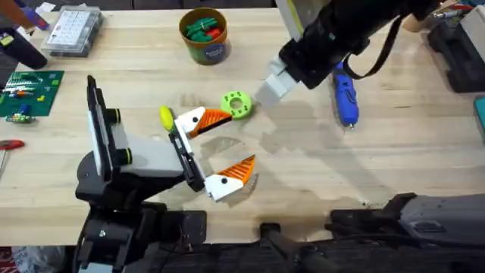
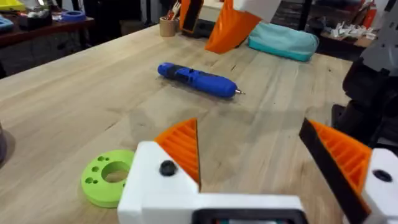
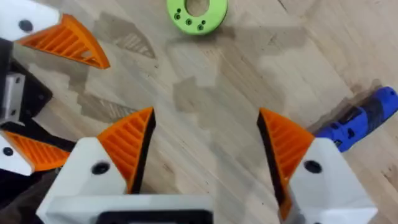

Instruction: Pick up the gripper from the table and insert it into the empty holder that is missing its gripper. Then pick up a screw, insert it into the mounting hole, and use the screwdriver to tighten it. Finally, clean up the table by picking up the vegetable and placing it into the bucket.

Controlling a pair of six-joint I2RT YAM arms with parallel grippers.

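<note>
The blue screwdriver (image 1: 345, 95) lies on the table at right, also seen in the wrist views (image 2: 199, 78) (image 3: 357, 121). My left gripper (image 1: 227, 148) (image 2: 261, 155) is open and empty over mid-table, its white-and-orange fingers (image 3: 68, 40) spread. The right gripper (image 1: 271, 85) (image 3: 208, 143) hangs open and empty above the table, between a green ring with holes (image 1: 236, 105) (image 2: 109, 177) (image 3: 197, 12) and the screwdriver. The orange-brown bucket (image 1: 203, 47) at the back holds green and red vegetable pieces (image 1: 203, 29). The loose gripper, holder and screw are out of view.
A clear compartment box (image 1: 72, 30) sits back left, with a green circuit board (image 1: 26, 91) and a red-handled tool (image 1: 7, 144) at the left edge. A small yellow item (image 1: 165, 115) is beside the left gripper. A teal pouch (image 2: 283, 40) lies beyond the screwdriver.
</note>
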